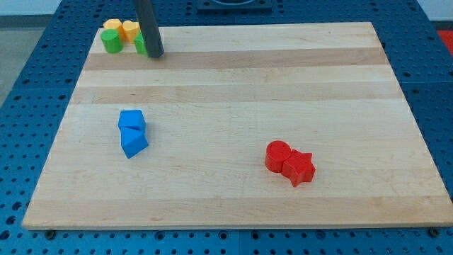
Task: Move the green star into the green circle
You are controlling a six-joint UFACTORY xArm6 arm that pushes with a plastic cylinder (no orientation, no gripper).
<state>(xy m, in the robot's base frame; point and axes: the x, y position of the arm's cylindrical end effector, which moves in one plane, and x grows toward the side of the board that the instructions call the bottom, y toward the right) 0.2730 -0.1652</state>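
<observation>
My tip (156, 54) rests on the board near its top left corner. A green block (140, 46) sits right against the rod's left side and is mostly hidden by it, so I cannot make out its shape. A rounded green block (111, 41), which looks like the green circle, stands a short way further left, apart from the hidden one. Two yellow blocks (111, 26) (130, 30) sit just behind the green ones, at the board's top edge.
Two blue blocks (132, 120) (134, 143) touch each other at the middle left. A red circle (277, 155) and a red star (300, 168) touch at the lower right. The wooden board (248, 85) lies on a blue perforated table.
</observation>
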